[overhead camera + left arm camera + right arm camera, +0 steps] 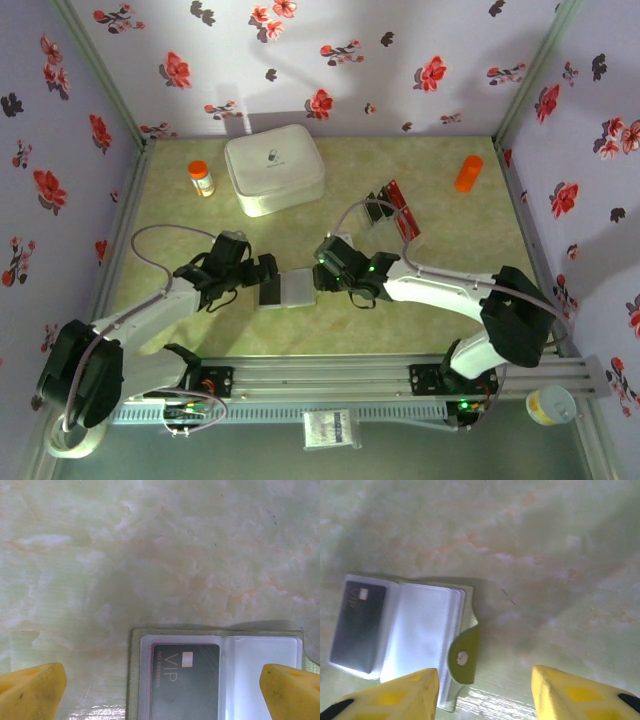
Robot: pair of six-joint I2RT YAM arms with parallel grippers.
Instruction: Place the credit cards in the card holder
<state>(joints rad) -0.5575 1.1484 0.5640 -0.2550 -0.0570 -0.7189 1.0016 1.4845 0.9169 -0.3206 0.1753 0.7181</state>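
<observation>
Marbled desk [443, 329]: one black card [185, 680] is sitting in the card holder [283, 290], other credit cards [395, 210] lying at one o'clock; my left claw [161, 692] is gaping wide, right claw [485, 692] half-open, both empty.

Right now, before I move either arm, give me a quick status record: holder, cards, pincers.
card holder: open flat, mid-table, clear sleeves facing up
filled: one black card in a sleeve
loose cards: red and black, back-right of the holder
left pincer: open, over the holder, holding nothing
right pincer: open, empty, near the snap tab
</observation>
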